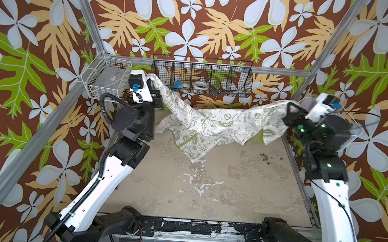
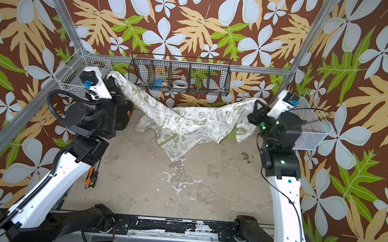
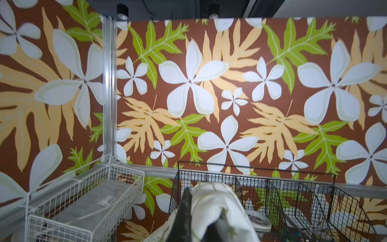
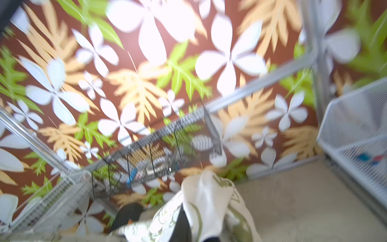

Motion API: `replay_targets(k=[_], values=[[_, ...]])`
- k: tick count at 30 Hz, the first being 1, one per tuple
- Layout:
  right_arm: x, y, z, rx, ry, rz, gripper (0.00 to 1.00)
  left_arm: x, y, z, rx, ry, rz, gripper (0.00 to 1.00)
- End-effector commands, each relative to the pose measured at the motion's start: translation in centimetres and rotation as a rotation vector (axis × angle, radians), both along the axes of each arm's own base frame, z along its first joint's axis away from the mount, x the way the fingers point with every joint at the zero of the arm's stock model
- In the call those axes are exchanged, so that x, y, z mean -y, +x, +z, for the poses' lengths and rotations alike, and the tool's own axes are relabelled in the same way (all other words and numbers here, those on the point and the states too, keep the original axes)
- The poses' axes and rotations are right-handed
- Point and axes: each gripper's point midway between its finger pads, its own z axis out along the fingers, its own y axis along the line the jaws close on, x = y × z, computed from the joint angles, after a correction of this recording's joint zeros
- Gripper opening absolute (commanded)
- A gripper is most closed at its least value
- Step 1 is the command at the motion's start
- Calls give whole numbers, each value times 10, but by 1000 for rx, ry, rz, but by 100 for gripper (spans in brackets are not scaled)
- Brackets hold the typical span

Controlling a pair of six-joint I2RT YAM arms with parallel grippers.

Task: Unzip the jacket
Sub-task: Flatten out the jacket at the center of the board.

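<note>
1. Hanging between two arms: the jacket (image 1: 211, 125), strung across the back of the counter (image 1: 207, 185), its middle sagging onto the surface just below the black wire basket (image 1: 200, 77).
2. Pinching one end high with the left tool (image 1: 152, 82), jaws pressed together on a bunch of cloth, close by the white wire basket (image 1: 107, 75). Showing that same bunch draped over a dark finger (image 3: 186, 209) in the left wrist view.
3. Pinching the opposite end with the right tool (image 1: 290, 109), jaws likewise pressed together on cloth. Blurring badly in the right wrist view, yet showing printed fabric over the tool.
4. Looking like the spreading-out step: lifting and stretching the garment to expose its front, not unzipping yet.
5. Spotting an olive-green strip (image 1: 181, 144) low on the hanging folds, but not telling zipper from hem trim; no pull tab to be made out.
6. Calling next, by this reading, for laying the jacket flat with its front up, then locating the slider. After that, anchoring cloth near the collar with one tool and drawing the pull down with the other.
</note>
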Motion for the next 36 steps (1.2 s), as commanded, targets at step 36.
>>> replay_targets(k=[36], values=[[-106, 324, -323, -707, -316, 126, 0, -75, 112, -376, -957, -39, 174, 0]])
